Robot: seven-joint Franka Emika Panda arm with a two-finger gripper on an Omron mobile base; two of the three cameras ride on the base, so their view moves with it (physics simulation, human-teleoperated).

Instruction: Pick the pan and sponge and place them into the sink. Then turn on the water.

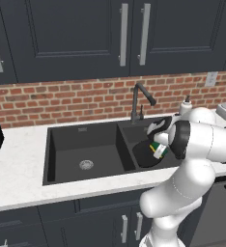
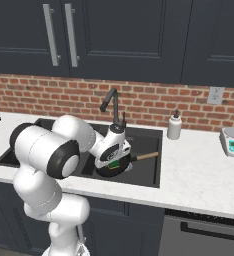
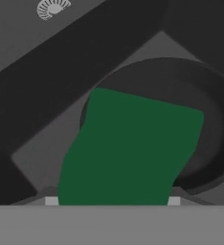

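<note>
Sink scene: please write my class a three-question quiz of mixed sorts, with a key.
1. True or false: water is running from the faucet.
2. What is the pincer closed on? A a cup; B the sponge; C a plate.
3. Fill in: the pan lies in the basin of the sink nearer the white ____.

Key: 1 false; 2 B; 3 soap dispenser.
</note>
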